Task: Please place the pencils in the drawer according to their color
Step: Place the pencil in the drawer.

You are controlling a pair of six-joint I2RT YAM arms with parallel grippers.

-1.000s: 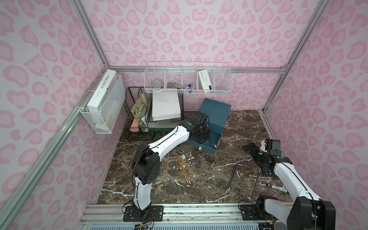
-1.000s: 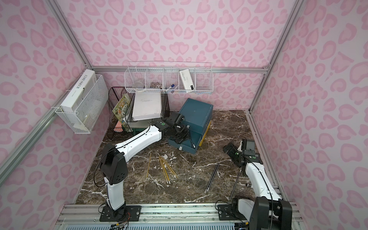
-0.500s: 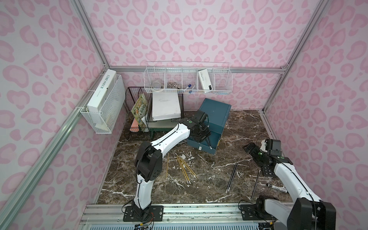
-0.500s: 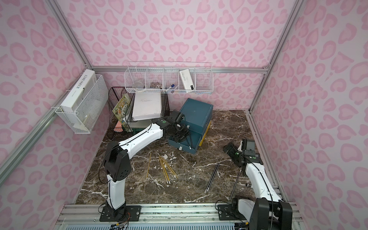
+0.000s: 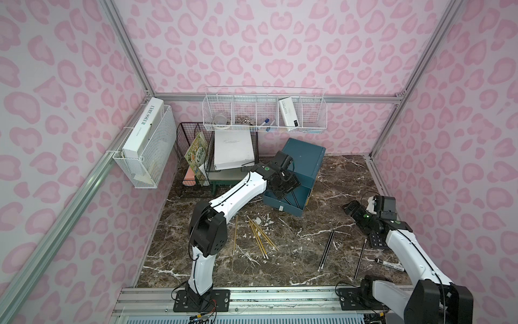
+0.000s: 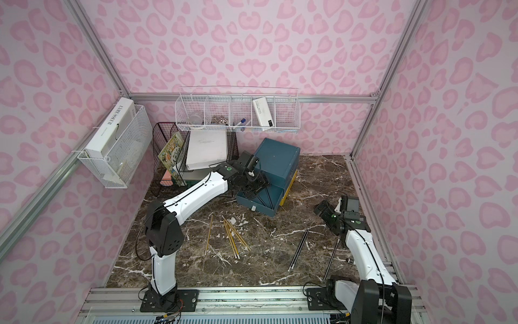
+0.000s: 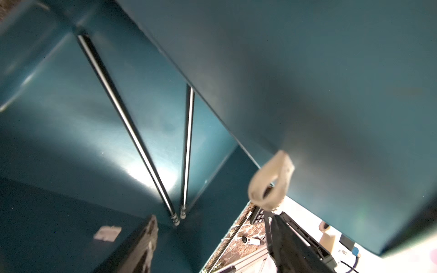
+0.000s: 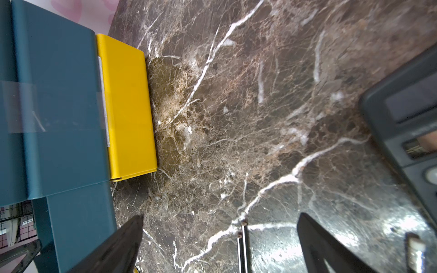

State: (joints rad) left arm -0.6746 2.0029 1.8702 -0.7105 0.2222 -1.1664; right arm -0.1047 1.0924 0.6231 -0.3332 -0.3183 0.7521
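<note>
Nearest us, yellow pencils (image 5: pixel 259 237) and black pencils (image 5: pixel 326 248) lie on the marble (image 5: pixel 294 261), the right gripper (image 8: pixel 221 216) gaping empty beyond. Farther, the left gripper (image 7: pixel 210 219) hangs spread over the open drawer (image 5: pixel 300 197) with two more pencils (image 7: pixel 132 125) inside. We read "L'AME SOEUR" on the wall box (image 5: pixel 143 123).

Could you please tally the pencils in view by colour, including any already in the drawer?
Yellow pencils: about 5 (the bunch overlaps), all on the table
Black pencils: 5, of which 2 lie in the open drawer
Total: about 10
</note>
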